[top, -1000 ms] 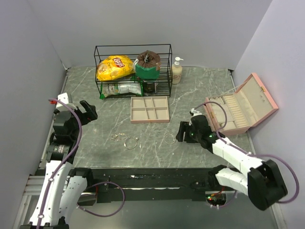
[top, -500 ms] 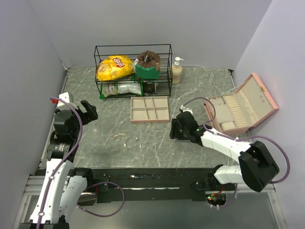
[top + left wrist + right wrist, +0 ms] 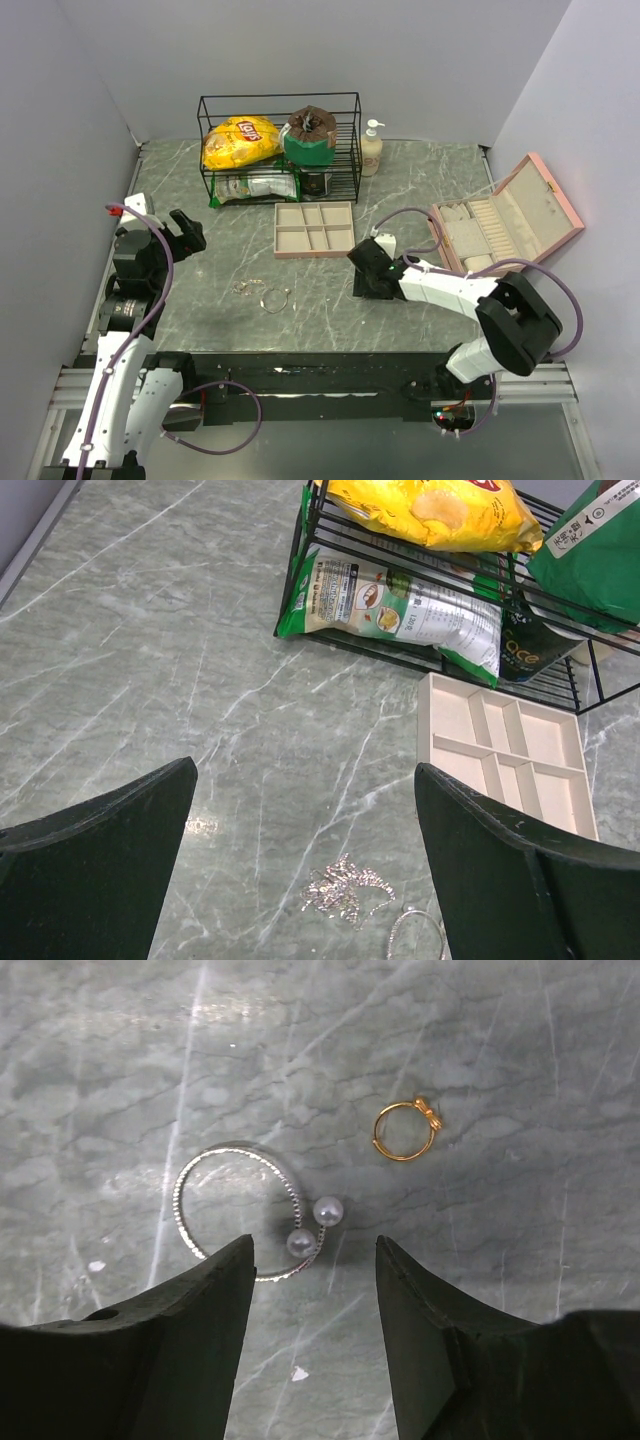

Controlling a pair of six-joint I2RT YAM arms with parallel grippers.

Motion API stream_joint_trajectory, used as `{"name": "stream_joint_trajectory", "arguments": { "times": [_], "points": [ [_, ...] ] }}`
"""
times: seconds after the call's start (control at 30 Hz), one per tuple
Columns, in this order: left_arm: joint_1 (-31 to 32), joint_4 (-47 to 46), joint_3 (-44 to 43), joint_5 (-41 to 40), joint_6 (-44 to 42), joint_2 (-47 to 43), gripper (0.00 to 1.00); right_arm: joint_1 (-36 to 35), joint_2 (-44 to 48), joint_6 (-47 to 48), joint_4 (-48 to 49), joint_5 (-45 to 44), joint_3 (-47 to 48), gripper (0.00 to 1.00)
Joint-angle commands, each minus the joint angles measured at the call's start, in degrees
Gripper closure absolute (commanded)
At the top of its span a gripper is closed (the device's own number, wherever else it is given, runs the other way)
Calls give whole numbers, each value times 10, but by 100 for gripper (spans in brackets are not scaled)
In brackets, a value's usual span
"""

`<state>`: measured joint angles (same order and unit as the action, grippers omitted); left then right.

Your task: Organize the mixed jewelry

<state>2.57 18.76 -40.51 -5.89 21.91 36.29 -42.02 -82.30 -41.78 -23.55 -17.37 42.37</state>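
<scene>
On the marble table (image 3: 200,210), the right gripper (image 3: 315,1248) hangs with jaws spread. A silver hoop (image 3: 292,1200) with two pearls lies at its fingertips, partly hidden behind one finger, and a gold ring (image 3: 428,1112) lies just beyond. The left gripper (image 3: 305,770) hovers wide open, well apart, over tangled chains (image 3: 345,890) and a second hoop (image 3: 398,920). Farther back stand the tray (image 3: 470,745), the open pink box (image 3: 540,200) and the rack (image 3: 280,100).

Glossy marble-look tabletop (image 3: 500,1260), ridged silver hoop (image 3: 235,1147), smooth shiny gold ring (image 3: 403,1157).
</scene>
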Motion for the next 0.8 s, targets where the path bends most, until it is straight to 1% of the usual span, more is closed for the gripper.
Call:
{"name": "stream_joint_trajectory", "arguments": {
  "times": [0.0,0.23,0.4,0.53,0.57,0.63,0.67,0.77],
  "points": [
    [-4,-7,-10,6,-3,4,4,-3,-20,-22,2,-17,19,42],
    [-5,-6,-10,4,-3,5,4,-2,-58,-21,11,-8,37,45],
    [-5,-5,-10,5,-2,7,4,-3,-72,-25,11,-5,35,51],
    [-5,-7,-10,7,-2,11,4,-3,-66,-25,10,-10,30,59],
    [-5,-7,-10,9,-2,11,4,-3,-64,-23,10,-10,30,62],
    [-5,-7,-11,11,-2,12,4,-3,-58,-18,8,-11,32,65],
    [-5,-7,-11,11,-1,13,4,-3,-56,-16,9,-11,33,69],
    [-5,-6,-10,11,-1,14,4,-3,-45,-6,8,-12,36,75]
  ]
}}
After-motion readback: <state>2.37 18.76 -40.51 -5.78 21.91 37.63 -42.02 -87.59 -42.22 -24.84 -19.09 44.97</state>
